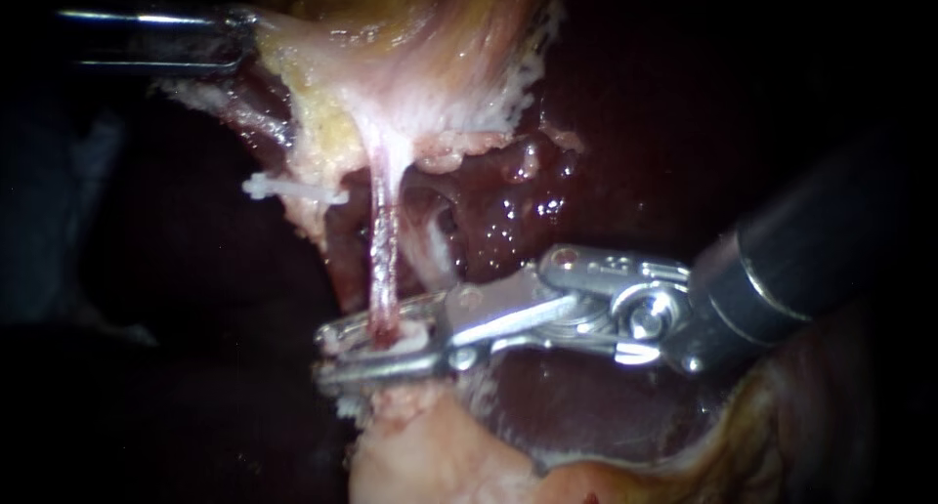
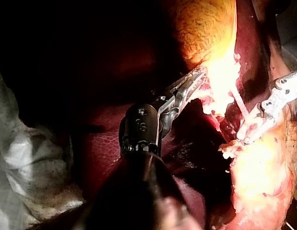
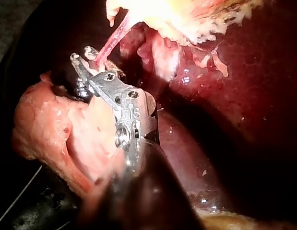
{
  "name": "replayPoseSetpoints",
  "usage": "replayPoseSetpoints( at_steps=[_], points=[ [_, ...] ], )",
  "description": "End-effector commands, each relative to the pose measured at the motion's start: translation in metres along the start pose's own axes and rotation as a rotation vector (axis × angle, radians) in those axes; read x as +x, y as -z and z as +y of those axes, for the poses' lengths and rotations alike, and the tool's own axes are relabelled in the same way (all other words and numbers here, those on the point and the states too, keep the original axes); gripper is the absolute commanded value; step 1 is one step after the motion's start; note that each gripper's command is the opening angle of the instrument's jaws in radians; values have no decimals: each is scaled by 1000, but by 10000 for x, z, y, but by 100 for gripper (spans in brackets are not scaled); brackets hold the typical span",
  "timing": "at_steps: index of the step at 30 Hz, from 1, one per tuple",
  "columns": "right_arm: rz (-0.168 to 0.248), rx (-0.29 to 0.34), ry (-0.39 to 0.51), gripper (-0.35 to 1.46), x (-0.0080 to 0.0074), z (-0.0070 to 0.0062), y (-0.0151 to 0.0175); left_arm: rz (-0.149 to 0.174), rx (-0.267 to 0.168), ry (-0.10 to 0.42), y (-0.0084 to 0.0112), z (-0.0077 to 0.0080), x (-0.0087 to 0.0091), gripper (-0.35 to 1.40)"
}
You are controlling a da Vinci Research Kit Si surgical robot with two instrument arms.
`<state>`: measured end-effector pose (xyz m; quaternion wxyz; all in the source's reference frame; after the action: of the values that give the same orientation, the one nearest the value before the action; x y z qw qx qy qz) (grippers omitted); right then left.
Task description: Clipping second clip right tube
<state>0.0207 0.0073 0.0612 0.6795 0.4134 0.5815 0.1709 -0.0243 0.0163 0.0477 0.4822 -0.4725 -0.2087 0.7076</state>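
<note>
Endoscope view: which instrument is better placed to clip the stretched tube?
Right. The right instrument has its open jaws either side of the tube, low on it. The left instrument is away from the tube, shut on the gallbladder.

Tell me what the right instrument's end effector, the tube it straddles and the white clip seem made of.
Right instrument's end effector: bare polished metal, judging by its silvery glints.
Tube: soft wet tissue, pale pink turning red lower down, stretched thin.
White clip: probably plastic, as it looks matte and opaque, but it is too small to be sure.
</note>
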Motion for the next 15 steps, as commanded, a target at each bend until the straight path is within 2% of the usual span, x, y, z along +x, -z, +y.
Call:
replayPoseSetpoints(
  at_steps=[1, 3, 6, 15],
  points=[
    [0, 0, 0, -23, 0, 1, 0, 0, 0, 0, 0, 0, 0, -35],
    [0, 0, -17, -35, -1, 2, 2, 0, 0, 0, 0, 0, 0, -35],
    [3, -1, -87, -35, -4, 5, 6, 0, 0, 0, 0, 0, 0, -35],
    [-6, -5, -86, -35, -7, 6, 9, 0, 1, 1, -1, 0, 1, -35]
  ],
)
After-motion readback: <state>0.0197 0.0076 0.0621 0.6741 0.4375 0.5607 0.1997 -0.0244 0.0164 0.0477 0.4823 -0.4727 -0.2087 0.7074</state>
